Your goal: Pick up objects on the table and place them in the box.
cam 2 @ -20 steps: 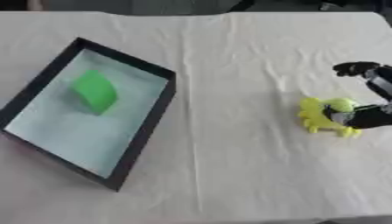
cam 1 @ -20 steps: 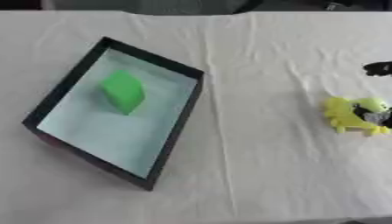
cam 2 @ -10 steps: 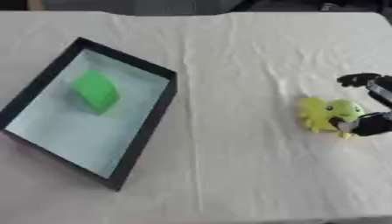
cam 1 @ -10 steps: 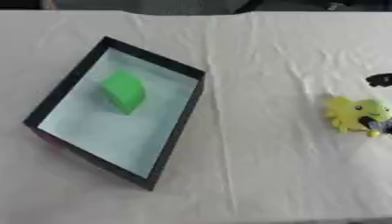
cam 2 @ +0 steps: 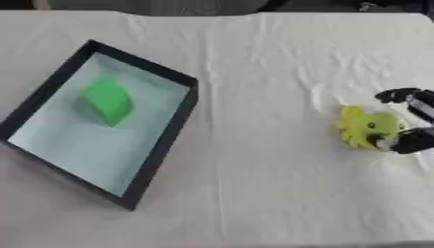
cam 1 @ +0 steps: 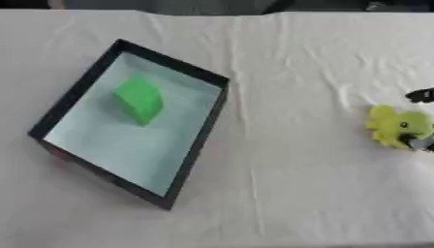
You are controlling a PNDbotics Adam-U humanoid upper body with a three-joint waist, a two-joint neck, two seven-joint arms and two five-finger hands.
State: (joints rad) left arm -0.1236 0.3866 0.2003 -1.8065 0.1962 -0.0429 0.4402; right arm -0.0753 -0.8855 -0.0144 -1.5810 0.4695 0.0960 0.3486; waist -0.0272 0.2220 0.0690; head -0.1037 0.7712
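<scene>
One black-walled box [cam 2: 161, 138] is sitting near the desk's [cam 2: 254, 193] left edge, containing one green block [cam 2: 108, 100]. One yellow toy [cam 2: 366, 128] is lying near the right edge. The right hand [cam 2: 415, 121] is holding its fingers open at the toy's edge.

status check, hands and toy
Right hand open at yellow toy on the cloth. Left hand not seen. Green block in box. Path clear.

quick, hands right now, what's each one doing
Left hand: not in view.
Right hand: at the right edge, fingers open at the yellow toy on the table.
</scene>
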